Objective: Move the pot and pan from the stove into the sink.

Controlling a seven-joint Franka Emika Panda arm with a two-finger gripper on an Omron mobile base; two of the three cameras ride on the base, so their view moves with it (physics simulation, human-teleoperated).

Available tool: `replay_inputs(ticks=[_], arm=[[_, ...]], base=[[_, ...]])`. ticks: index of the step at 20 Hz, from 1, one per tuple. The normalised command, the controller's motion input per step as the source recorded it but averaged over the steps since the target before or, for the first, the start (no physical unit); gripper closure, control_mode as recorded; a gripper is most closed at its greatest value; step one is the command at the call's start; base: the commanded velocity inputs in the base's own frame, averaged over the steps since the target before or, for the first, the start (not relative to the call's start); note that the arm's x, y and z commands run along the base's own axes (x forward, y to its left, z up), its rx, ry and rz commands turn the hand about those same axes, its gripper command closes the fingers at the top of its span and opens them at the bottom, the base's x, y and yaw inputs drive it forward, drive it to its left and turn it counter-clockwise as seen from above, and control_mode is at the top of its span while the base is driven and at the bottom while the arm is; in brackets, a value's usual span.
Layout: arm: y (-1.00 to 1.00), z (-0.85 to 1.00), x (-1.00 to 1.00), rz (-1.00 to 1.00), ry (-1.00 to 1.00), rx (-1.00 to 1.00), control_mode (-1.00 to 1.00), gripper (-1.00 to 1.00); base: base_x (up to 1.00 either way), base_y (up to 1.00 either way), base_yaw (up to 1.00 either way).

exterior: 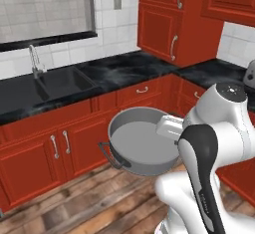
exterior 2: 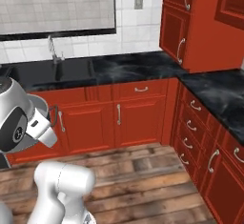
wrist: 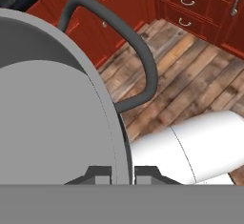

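Pinching the pot (exterior: 142,143) by its rim wall, gripper (wrist: 122,174) pressed onto the thin metal, arm carries it tilted in mid-air over the wood floor (exterior: 74,198), well short of the sink (exterior: 55,83), probably for counter-edge clearance.

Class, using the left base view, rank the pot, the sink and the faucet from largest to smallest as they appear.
1. Sink and pot: they look alike in spread, and the pot is nearer the camera, so no ranking.
2. Faucet: clearly smallest.
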Motion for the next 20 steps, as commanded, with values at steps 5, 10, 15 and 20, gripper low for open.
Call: replay_inputs(ticks=[5, 10, 15, 20], arm=[[0.0, 0.0, 0.0, 0.0, 0.0, 0.0, 1.0, 1.0], [0.0, 0.0, 0.0, 0.0, 0.0, 0.0, 1.0, 1.0], [0.0, 0.0, 0.0, 0.0, 0.0, 0.0, 1.0, 1.0], [0.0, 0.0, 0.0, 0.0, 0.0, 0.0, 1.0, 1.0]], base=[[0.7, 0.05, 0.0], [0.73, 0.12, 0.01], [0.73, 0.14, 0.0], [0.71, 0.17, 0.0]])
